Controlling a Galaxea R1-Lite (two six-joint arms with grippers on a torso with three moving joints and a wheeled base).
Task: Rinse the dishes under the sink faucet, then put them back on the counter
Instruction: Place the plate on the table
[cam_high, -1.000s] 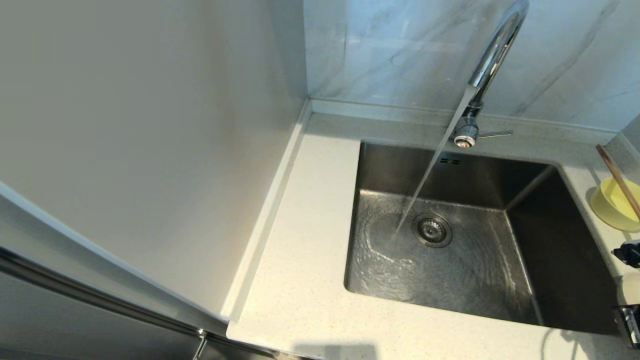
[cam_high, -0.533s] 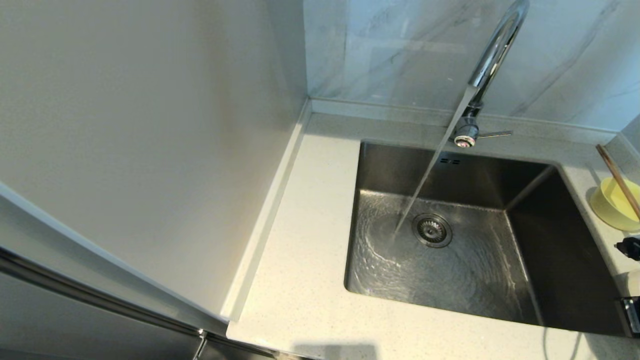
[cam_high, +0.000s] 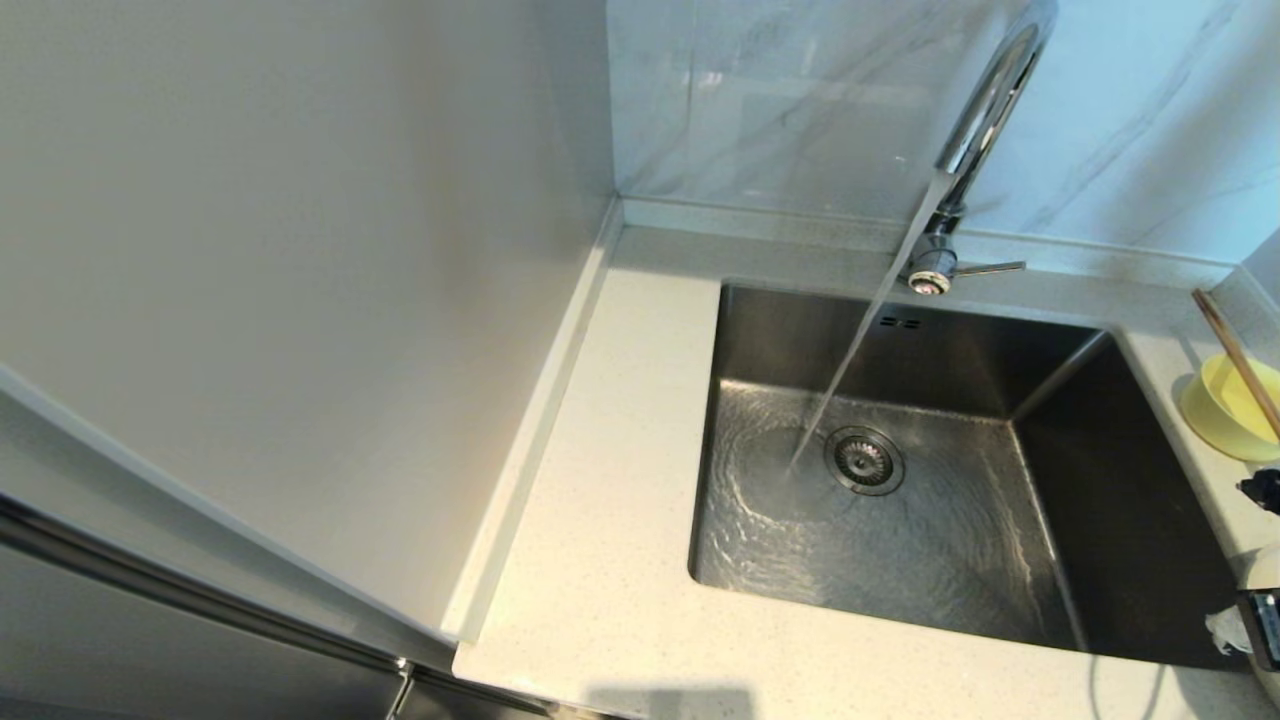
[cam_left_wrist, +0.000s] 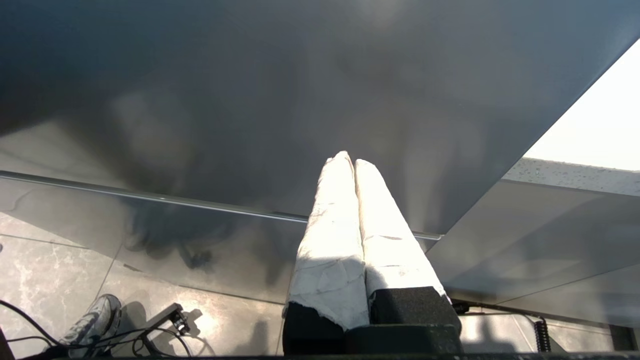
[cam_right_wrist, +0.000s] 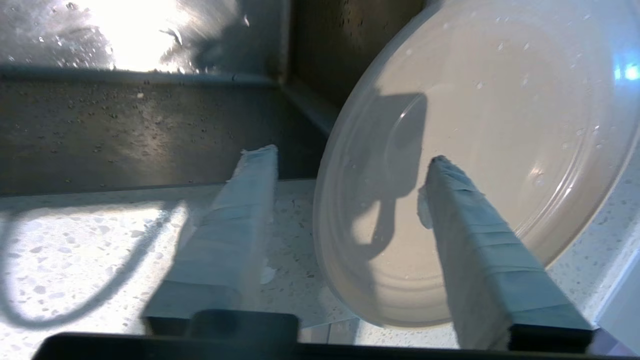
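Water pours from the chrome sink faucet (cam_high: 985, 110) into the steel sink (cam_high: 960, 580), landing just left of the strainer drain (cam_high: 864, 460). The pale-yellow bowl (cam_high: 1225, 405) stands on the counter (cam_high: 610, 480) right of the sink, with the chopsticks (cam_high: 1235, 355) lying across it. In the right wrist view the wet cream-white plate (cam_right_wrist: 490, 150) lies on the counter at the sink's corner. My right gripper (cam_right_wrist: 350, 155) is open, one finger over the plate and the other over bare counter, so they straddle its rim. My left gripper (cam_left_wrist: 348, 159) is shut on nothing, parked in front of the grey cabinet panel left of the counter.
The faucet's thin side lever (cam_high: 990, 268) points right. A tall pale cabinet side (cam_high: 300, 300) walls off the left of the counter. Marble tiles (cam_high: 780, 100) rise behind the sink. Cables and a shoe (cam_left_wrist: 95, 320) lie on the floor under the left arm.
The dark parts of my right gripper at the head view's right edge have drifted slightly further right and up. Water keeps running.
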